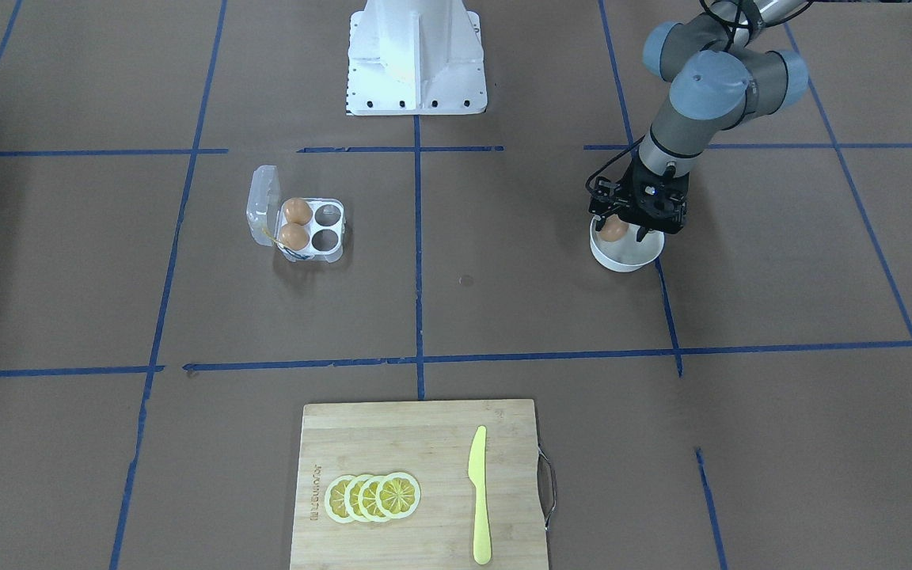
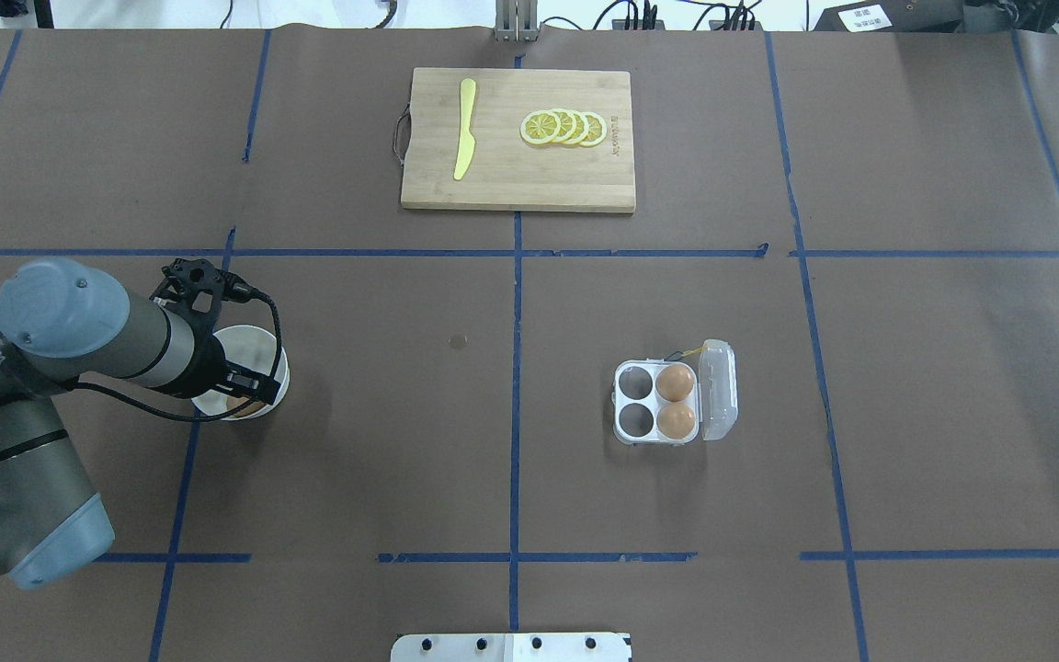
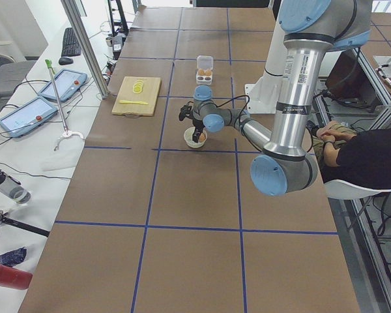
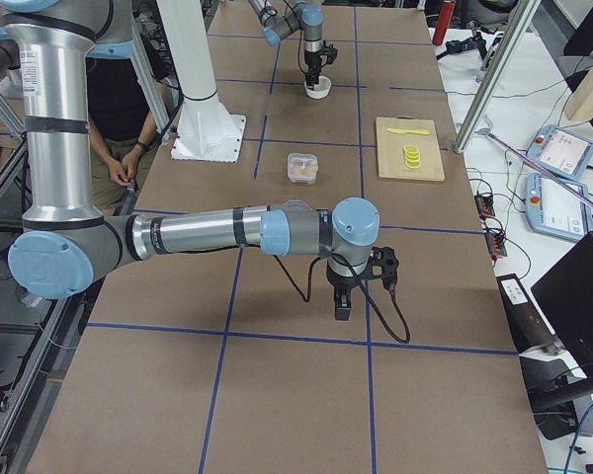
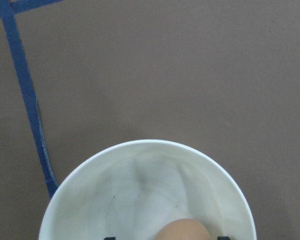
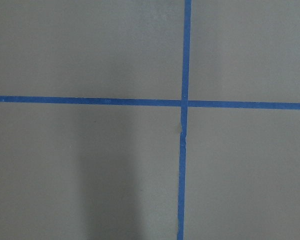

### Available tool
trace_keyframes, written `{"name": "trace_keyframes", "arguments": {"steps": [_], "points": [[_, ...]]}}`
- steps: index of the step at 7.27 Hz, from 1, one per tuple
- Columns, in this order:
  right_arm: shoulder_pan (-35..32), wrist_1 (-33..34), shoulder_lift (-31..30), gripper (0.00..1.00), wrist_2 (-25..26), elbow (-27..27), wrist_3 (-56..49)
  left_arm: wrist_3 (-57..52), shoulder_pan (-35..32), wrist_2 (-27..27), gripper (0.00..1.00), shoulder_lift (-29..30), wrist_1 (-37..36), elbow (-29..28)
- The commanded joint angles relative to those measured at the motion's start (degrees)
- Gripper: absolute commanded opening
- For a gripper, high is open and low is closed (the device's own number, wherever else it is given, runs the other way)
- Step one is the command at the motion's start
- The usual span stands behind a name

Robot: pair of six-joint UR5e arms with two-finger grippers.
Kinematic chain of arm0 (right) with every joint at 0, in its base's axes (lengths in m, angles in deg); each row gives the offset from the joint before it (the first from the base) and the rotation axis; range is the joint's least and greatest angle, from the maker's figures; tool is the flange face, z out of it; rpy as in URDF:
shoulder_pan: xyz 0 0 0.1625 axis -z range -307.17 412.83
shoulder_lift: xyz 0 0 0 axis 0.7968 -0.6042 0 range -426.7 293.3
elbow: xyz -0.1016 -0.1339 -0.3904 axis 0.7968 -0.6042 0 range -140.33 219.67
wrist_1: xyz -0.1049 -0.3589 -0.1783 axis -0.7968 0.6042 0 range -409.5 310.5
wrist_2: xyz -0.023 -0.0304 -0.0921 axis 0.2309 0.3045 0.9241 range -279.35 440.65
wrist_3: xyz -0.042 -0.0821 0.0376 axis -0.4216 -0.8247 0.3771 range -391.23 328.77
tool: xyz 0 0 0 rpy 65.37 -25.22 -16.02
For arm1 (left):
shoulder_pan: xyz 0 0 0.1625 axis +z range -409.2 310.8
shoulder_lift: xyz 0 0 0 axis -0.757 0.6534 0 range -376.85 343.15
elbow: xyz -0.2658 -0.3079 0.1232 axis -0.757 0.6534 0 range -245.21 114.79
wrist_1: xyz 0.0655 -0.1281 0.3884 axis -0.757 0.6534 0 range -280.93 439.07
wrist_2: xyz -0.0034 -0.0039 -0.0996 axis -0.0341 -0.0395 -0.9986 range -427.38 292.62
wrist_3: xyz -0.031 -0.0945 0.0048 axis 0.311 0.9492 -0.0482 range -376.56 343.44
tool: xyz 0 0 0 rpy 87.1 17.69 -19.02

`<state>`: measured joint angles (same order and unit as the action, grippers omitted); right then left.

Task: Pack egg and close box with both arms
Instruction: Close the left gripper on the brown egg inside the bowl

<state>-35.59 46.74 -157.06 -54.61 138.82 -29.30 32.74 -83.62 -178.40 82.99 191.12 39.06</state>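
Note:
My left gripper [image 1: 619, 230] reaches down into the white bowl [image 1: 622, 256] and is part open around an orange-brown egg [image 1: 613, 228]. In the left wrist view the egg [image 5: 182, 230] sits at the bottom edge over the bowl [image 5: 140, 185]. The clear box [image 1: 313, 226] lies far off with its lid [image 1: 262, 206] open. Two eggs [image 1: 296, 210] [image 1: 293, 236] fill the cups beside the lid, and the other two cups are empty. The box also shows in the overhead view [image 2: 655, 402]. My right gripper [image 4: 342, 308] hangs over bare table and shows only in the right side view; it is open.
A wooden cutting board [image 1: 416, 443] with a yellow knife [image 1: 478, 495] and lemon slices [image 1: 373, 497] lies at the table's far side from the robot. The white pedestal [image 1: 416, 55] stands at the robot's edge. Blue tape lines cross the brown table.

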Motion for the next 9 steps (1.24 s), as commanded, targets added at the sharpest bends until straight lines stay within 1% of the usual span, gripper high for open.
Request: {"name": "trace_keyframes", "arguments": {"steps": [1, 2, 4, 5, 7, 9], "points": [[0.0, 0.0, 0.0, 1.0, 0.0, 0.07, 0.0, 0.0, 0.4, -0.07, 0.74, 0.0, 0.02, -0.38], [-0.09, 0.0, 0.09, 1.0, 0.0, 0.07, 0.0, 0.0, 0.4, -0.07, 0.74, 0.0, 0.02, -0.47], [0.0, 0.0, 0.09, 1.0, 0.0, 0.07, 0.0, 0.0, 0.4, -0.07, 0.6, 0.0, -0.07, -0.38], [0.0, 0.0, 0.09, 1.0, 0.0, 0.07, 0.0, 0.0, 0.4, -0.07, 0.49, 0.0, -0.07, -0.38], [0.0, 0.0, 0.09, 1.0, 0.0, 0.07, 0.0, 0.09, 0.4, -0.07, 0.32, 0.0, -0.07, -0.12], [0.0, 0.0, 0.18, 1.0, 0.09, 0.07, 0.0, 0.09, 0.05, -0.15, 0.23, 0.0, -0.16, 0.84]]}}
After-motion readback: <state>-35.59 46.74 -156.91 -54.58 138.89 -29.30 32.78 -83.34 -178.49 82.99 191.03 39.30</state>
